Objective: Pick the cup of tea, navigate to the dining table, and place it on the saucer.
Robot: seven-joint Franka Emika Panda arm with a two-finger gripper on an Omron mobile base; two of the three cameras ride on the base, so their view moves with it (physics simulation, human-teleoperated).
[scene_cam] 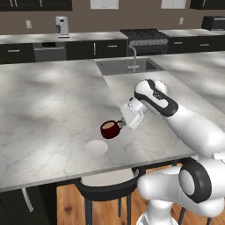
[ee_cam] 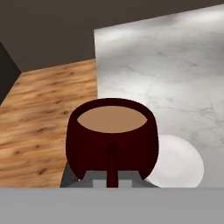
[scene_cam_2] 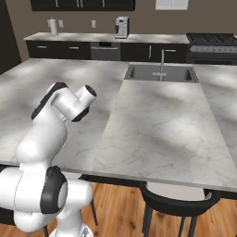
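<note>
The cup of tea is dark maroon with light brown liquid inside, and it hangs just above the dining table. My gripper is shut on the handle on the cup's right side. The white saucer lies on the marble top a little nearer the front edge and left of the cup. In the hand view the cup sits upright close in front, its handle facing the camera. There the saucer shows at the lower right, partly hidden behind the cup.
A sink with a faucet is set in the table's far side. A dark chair stands under the near edge by the saucer. Wooden floor lies past the table's edge. Back counters hold a stove and a coffee machine.
</note>
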